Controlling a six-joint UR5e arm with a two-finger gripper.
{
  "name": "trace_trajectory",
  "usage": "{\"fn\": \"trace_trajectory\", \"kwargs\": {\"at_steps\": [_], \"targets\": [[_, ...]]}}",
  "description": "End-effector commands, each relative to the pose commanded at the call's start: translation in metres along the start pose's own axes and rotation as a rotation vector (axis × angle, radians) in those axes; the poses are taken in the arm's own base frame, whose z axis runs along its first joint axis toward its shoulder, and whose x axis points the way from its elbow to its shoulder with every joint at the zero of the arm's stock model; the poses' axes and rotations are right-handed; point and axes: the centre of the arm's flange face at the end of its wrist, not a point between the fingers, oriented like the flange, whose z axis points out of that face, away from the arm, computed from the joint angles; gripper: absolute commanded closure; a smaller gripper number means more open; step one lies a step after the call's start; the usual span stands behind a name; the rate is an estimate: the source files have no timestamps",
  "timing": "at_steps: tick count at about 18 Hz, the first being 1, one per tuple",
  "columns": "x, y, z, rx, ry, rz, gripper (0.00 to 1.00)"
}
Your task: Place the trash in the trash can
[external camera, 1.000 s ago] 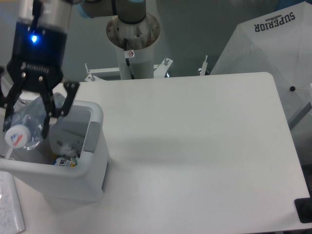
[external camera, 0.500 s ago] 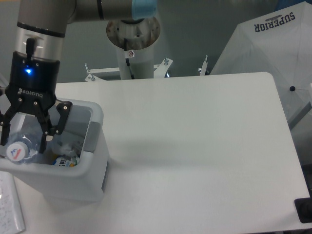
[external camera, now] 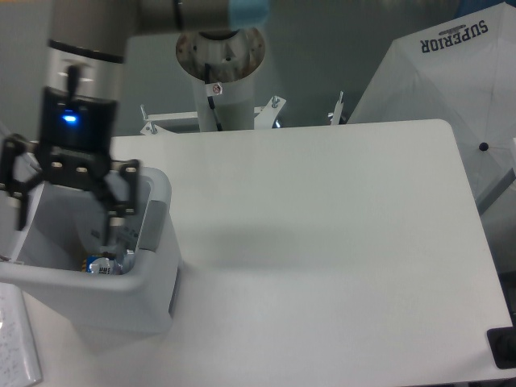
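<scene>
The trash can [external camera: 89,284], a white bin with a grey side panel, stands at the table's left edge. My gripper [external camera: 68,219] hangs inside its mouth, open, with the black fingers [external camera: 122,189] spread wide and nothing between them. At the bottom of the bin, by the near right corner, a small heap of trash [external camera: 113,261] shows as clear bluish plastic next to a blue-and-yellow printed scrap. The bin's front wall hides the rest of it, and I cannot make out separate pieces.
The robot's white base column [external camera: 219,56] rises behind the table. A white cover printed SUPERIOR [external camera: 451,64] stands at the back right. A sheet of paper [external camera: 16,343] lies at the front left corner and a black object [external camera: 504,347] at the front right edge.
The gripper was shut on the clear bottle over the bin. It has opened wide and shifted a little right, and the bottle has dropped out of its fingers into the bin.
</scene>
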Motion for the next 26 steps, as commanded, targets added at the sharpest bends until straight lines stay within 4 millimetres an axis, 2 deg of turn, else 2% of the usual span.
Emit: {"fn": "trace_trajectory", "kwargs": {"at_steps": [2, 4, 5, 7, 10, 12, 13, 17, 21, 26], "targets": [[-0.055, 0.005, 0.003, -0.017, -0.069, 0.019, 0.0], [-0.085, 0.015, 0.001, -0.037, -0.099, 0.061, 0.0], [-0.106, 0.019, -0.004, -0.041, -0.12, 0.077, 0.0], [-0.127, 0.028, -0.02, -0.048, -0.149, 0.172, 0.0], [-0.15, 0.047, -0.041, -0.075, -0.179, 0.353, 0.0], [-0.166, 0.059, -0.05, -0.098, -0.198, 0.422, 0.0], [-0.168, 0.062, -0.052, -0.108, -0.204, 0.448, 0.0], [-0.184, 0.076, -0.055, -0.182, -0.247, 0.483, 0.0], [-0.202, 0.081, -0.057, -0.206, -0.247, 0.552, 0.0], [-0.21, 0.086, -0.057, -0.212, -0.25, 0.528, 0.0]]}}
